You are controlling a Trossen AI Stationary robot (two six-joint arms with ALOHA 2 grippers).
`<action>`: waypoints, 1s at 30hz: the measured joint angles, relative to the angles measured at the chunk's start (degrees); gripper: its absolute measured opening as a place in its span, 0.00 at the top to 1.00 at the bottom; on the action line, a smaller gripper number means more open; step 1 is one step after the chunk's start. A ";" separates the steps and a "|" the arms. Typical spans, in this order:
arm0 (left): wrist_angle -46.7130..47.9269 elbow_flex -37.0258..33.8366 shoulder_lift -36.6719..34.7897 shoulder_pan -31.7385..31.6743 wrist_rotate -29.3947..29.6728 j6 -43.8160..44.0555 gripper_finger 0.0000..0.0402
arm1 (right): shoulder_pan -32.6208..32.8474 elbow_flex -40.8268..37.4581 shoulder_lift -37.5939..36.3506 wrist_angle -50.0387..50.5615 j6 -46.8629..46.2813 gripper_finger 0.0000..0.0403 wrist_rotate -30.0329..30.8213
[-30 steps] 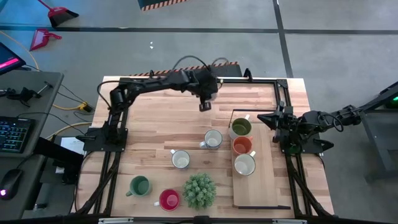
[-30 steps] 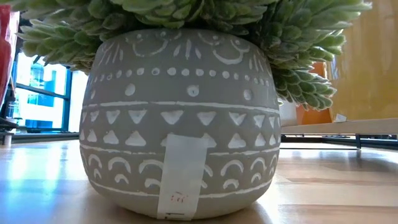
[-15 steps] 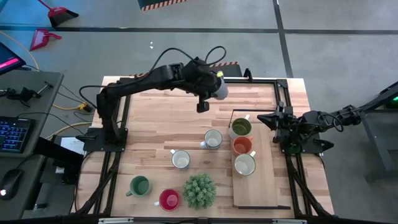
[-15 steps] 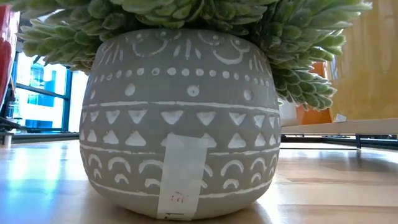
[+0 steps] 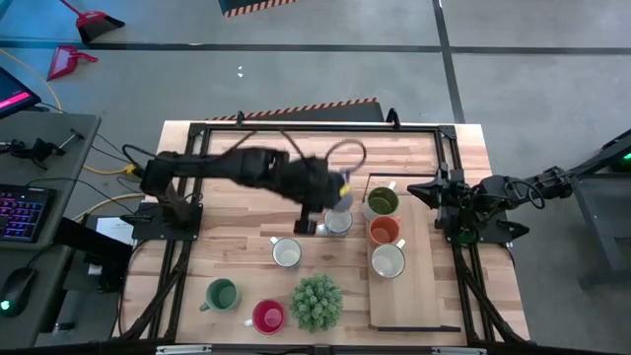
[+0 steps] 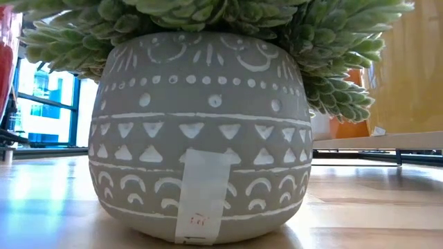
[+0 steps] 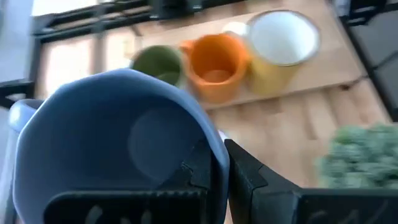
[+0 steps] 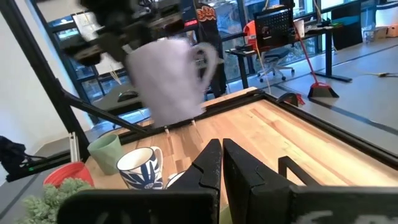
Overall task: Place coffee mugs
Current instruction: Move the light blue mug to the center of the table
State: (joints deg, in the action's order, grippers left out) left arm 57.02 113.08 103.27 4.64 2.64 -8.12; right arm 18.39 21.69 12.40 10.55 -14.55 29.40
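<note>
We take the wooden board (image 5: 414, 286), lying on the table's right part, as our landmark. On it stand three coffee mugs in a row: an olive green mug (image 5: 382, 202) at the far end, an orange mug (image 5: 384, 232) in the middle and a white mug (image 5: 388, 261) nearest the front; all three look empty from above.

Just beside the board's left edge, level with the olive green mug, we see the left gripper (image 5: 317, 223) with its fingers clamped together on the rim of a blue-grey mug (image 7: 118, 149), one finger inside and one outside. The mug's hollow shows nothing in it. In the high view this mug is blurred and hangs over a white mug with a blue pattern (image 5: 337, 221); we cannot tell whether the two touch.

Farther left of the board stands another white mug (image 5: 287, 253), empty. Well left of the board's front end sit a green mug (image 5: 222, 294) and a red mug (image 5: 268, 317), both seemingly empty. Between the red mug and the board is a spiky plant (image 5: 316, 302) in a grey patterned pot (image 6: 201, 131).

The right gripper (image 8: 221, 163) waits off the board's right side, its fingers pressed together on nothing.
</note>
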 joint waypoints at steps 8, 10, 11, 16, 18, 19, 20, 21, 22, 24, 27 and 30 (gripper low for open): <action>-0.76 -0.61 2.22 7.70 0.27 5.06 0.98 | 0.00 0.00 0.00 0.52 -0.02 1.00 -0.54; -0.30 -0.61 3.80 9.05 0.50 6.10 0.98 | 0.00 0.00 0.00 0.56 -0.49 1.00 -0.54; -0.65 -0.64 4.72 9.63 0.53 6.11 0.98 | 0.00 0.00 -0.02 0.59 -0.70 1.00 -0.54; -4.20 -0.70 9.59 12.21 1.15 6.49 0.98 | 0.00 0.00 0.29 0.98 -0.90 1.00 -0.53; -6.08 -0.54 10.51 13.23 1.28 6.78 0.98 | 0.00 0.00 0.39 1.21 -0.60 1.00 -0.53; -6.79 -0.46 10.76 13.77 1.54 7.72 0.98 | 0.00 0.00 0.41 1.31 -0.57 1.00 -0.51; -7.35 -0.43 10.96 14.40 1.83 8.74 0.98 | 0.00 0.00 0.42 1.31 -0.56 1.00 -0.51; -7.94 -0.42 11.27 14.95 2.12 9.56 0.98 | 0.00 0.00 0.42 1.33 -0.50 1.00 -0.51; -8.66 -0.42 11.54 15.51 2.63 10.27 0.98 | -0.01 0.00 0.39 1.38 -0.46 1.00 -0.51; -9.55 -0.42 11.91 16.39 3.93 11.79 0.98 | 0.00 0.00 0.39 1.64 -0.46 1.00 -0.51; -12.24 -0.42 12.43 17.13 5.44 15.39 0.98 | 0.00 0.00 0.39 2.64 -0.45 1.00 -0.60; -13.00 -0.37 13.42 17.30 7.90 18.09 0.98 | 0.00 0.00 0.38 3.26 -0.53 1.00 -1.06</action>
State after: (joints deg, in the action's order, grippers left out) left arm 44.02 112.71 116.69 21.93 10.54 9.98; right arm 18.39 21.69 12.78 13.81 -15.08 28.33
